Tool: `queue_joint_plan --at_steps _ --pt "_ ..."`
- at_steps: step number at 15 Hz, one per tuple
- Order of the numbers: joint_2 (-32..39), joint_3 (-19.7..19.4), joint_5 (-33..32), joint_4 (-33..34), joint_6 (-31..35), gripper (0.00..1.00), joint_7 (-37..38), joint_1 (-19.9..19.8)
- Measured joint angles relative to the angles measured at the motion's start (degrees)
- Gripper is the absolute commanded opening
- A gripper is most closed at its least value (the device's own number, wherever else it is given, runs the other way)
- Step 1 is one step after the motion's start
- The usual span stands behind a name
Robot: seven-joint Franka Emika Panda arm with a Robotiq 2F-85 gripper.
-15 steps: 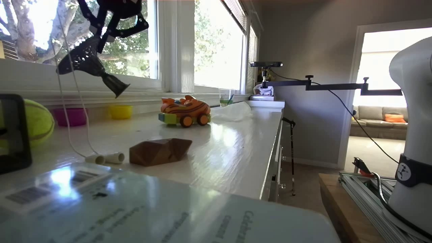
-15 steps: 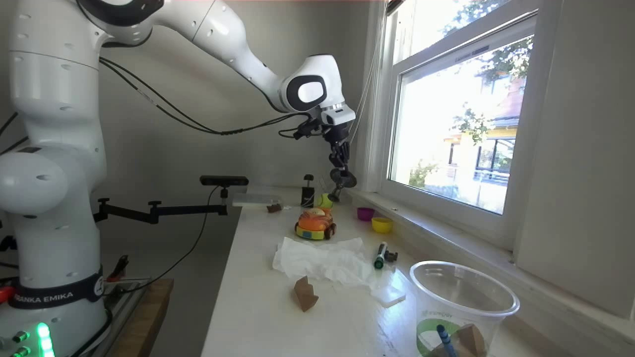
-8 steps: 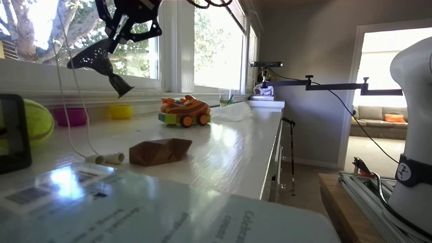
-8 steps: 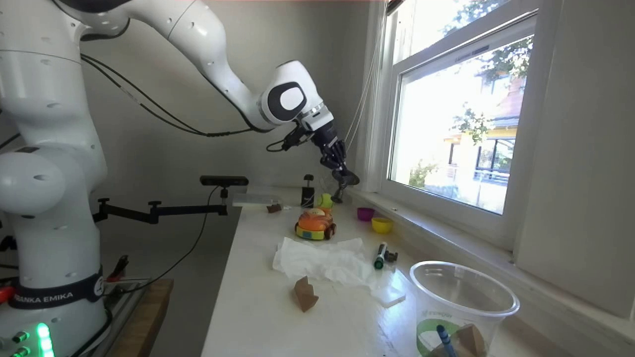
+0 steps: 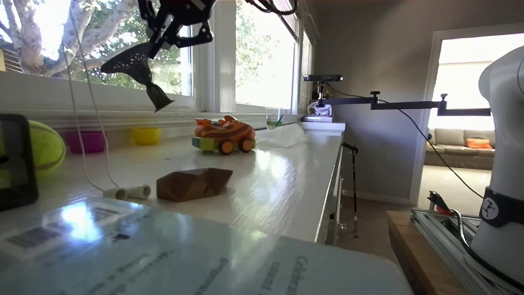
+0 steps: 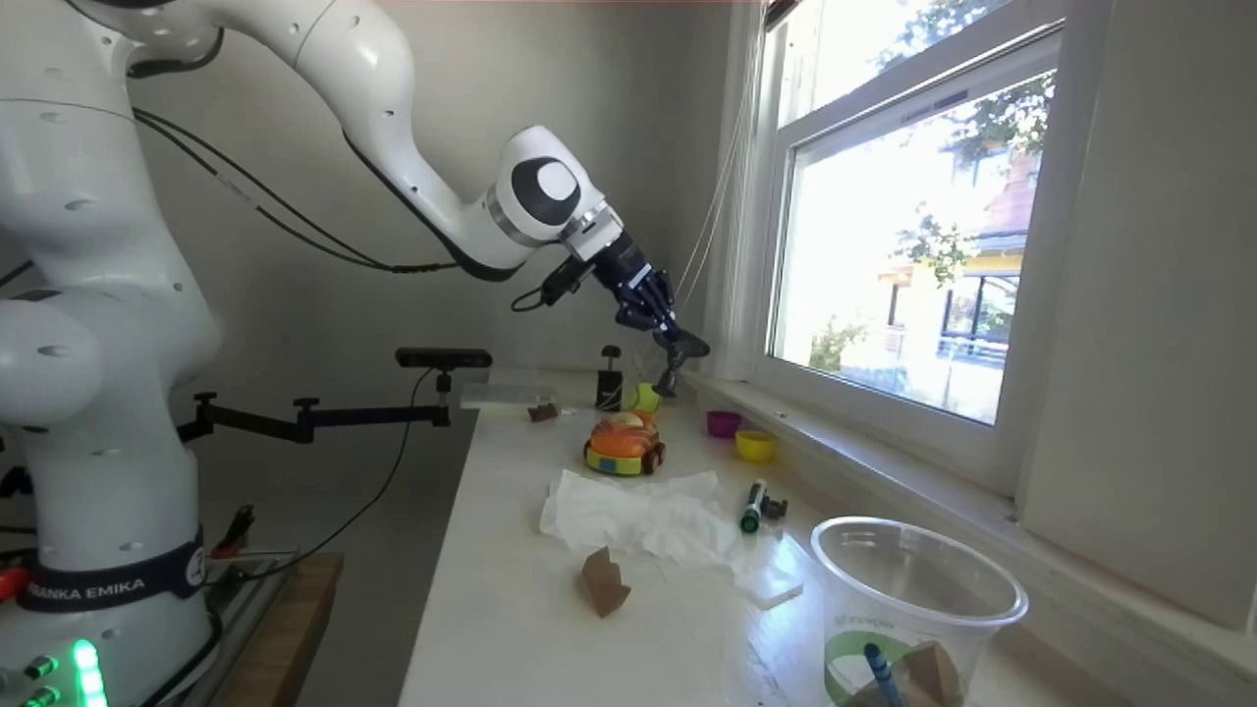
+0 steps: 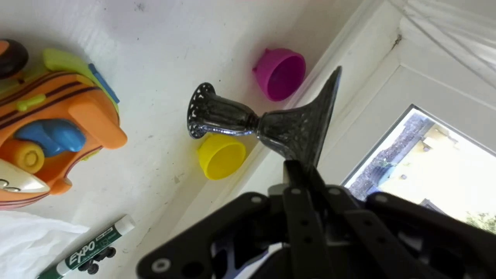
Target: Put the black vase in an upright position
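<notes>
Pincer (image 7: 303, 169) aslant, tight on vase (image 7: 271, 126)

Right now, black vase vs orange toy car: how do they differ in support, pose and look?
Support: the black vase hangs in the gripper, off the white counter; the orange toy car rests on it.
Pose: the vase is tilted; the car sits level.
Look: the vase is dark and goblet-shaped; the car is orange with dark stripes.
Shared: both show in all three views.
</notes>
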Motion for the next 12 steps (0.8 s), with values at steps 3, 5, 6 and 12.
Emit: queue_joint_plan --at_steps 3,5,6,12 --pt "-0.74 2.69 -4.96 -0.58 0.03 0.01 6.10 -1.17" --pt "-0.76 3.94 -6.88 -1.10 0.15 0.01 9.04 -1.38" --pt "-0.76 4.43 -7.73 -1.47 0.47 0.01 10.45 -1.52" --pt "-0.76 5.54 -14.41 -3.37 7.26 0.01 18.13 -4.22"
